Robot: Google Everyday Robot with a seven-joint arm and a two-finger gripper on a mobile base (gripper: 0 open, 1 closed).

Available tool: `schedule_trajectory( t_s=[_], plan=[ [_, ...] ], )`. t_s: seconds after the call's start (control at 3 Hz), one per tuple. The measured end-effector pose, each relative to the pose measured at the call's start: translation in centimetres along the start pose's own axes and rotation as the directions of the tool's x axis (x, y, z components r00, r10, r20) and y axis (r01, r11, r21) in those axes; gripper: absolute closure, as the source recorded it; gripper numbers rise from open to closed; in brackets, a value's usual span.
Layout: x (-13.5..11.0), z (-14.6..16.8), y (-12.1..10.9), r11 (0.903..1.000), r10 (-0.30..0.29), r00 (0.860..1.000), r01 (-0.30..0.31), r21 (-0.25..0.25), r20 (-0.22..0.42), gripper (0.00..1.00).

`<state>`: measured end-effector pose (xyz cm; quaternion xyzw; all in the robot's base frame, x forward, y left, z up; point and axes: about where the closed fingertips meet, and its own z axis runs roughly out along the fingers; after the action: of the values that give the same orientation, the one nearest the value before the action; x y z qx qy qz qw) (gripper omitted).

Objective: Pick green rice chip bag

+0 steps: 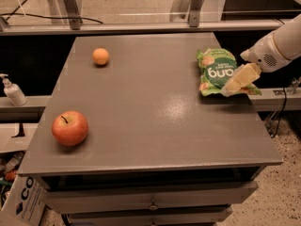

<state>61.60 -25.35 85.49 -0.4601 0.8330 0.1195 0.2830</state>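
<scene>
Green rice chip bag [217,72] is being seen lying flat at the back right of the worktop [150,121]. Far left, a soap bottle [13,91] is being seen standing beside the worktop. A red apple [70,128] is resting at the front left, and a small orange fruit [100,56] at the back left, both well apart from the bag. The pincer [240,80] is being held at the bag's right edge by a white arm [277,48]. Whether it is open or closed cannot be told.

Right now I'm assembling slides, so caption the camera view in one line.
Pincer at the green rice chip bag near the table right edge; apple and orange lie to the left.
</scene>
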Motion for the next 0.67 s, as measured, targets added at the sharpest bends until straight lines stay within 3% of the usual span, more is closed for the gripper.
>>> schedule_trajectory(
  t_s=[0.67],
  plan=[
    [0.1,2.3,-2.4,0.9990,0.037,0.998,-0.039,0.024,0.055,0.00]
  ],
)
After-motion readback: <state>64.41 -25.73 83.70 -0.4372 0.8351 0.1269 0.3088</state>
